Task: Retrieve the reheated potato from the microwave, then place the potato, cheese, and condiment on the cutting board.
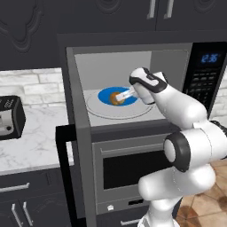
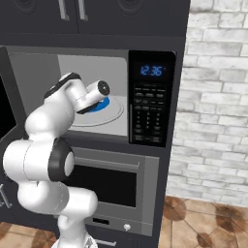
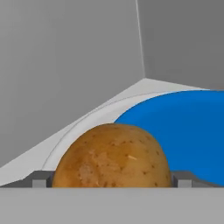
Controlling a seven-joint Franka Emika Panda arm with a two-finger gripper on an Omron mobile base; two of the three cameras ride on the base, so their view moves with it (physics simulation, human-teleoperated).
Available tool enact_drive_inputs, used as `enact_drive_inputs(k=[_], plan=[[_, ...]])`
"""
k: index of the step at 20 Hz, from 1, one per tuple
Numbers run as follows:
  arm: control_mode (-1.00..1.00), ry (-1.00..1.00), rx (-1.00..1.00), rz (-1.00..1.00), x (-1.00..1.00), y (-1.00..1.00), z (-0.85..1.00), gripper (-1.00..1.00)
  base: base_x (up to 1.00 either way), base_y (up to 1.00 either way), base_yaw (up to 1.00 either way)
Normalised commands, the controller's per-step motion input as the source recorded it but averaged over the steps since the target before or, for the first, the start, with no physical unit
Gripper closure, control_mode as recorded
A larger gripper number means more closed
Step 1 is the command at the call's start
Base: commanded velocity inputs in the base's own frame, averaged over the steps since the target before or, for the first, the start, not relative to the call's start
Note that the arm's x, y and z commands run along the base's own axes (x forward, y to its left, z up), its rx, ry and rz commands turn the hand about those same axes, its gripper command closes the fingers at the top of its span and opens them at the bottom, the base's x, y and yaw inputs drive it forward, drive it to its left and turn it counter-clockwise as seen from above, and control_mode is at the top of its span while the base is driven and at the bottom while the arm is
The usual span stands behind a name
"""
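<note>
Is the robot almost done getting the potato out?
Not yet. Done: the microwave door is open and the arm has reached inside. In hand: the open gripper sits around the potato, which is still on the blue plate. Left: grab it, lift it out, then fill the cutting board.

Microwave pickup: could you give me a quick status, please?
Gripper open, astride potato. Potato on blue plate, microwave door open. Nothing in the way.

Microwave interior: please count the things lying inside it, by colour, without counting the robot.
Orange-brown: 1, the potato, between the open end effector fingers
Blue: 1, the plate under the potato
Pale grey: 1, the round turntable under the plate, inside the microwave
Total: 3
</note>
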Motion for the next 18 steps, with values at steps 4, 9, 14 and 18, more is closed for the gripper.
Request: enact_drive_inputs(k=[4, 9, 14, 18], plan=[[-1.0, 0.0, 0.01, -0.07, -0.4, -0.19, 0.34, 1.0, 0.0, 0.0, 0.0], [-1.0, 0.08, 0.0, -0.14, -0.45, -0.13, 0.43, 1.0, 0.0, 0.0, 0.0], [-1.0, 0.12, 0.03, -0.18, -0.59, -0.2, 0.34, 1.0, 0.0, 0.0, 0.0], [-1.0, 0.12, 0.11, -0.29, -0.67, -0.15, 0.21, 1.0, 0.0, 0.0, 0.0]])
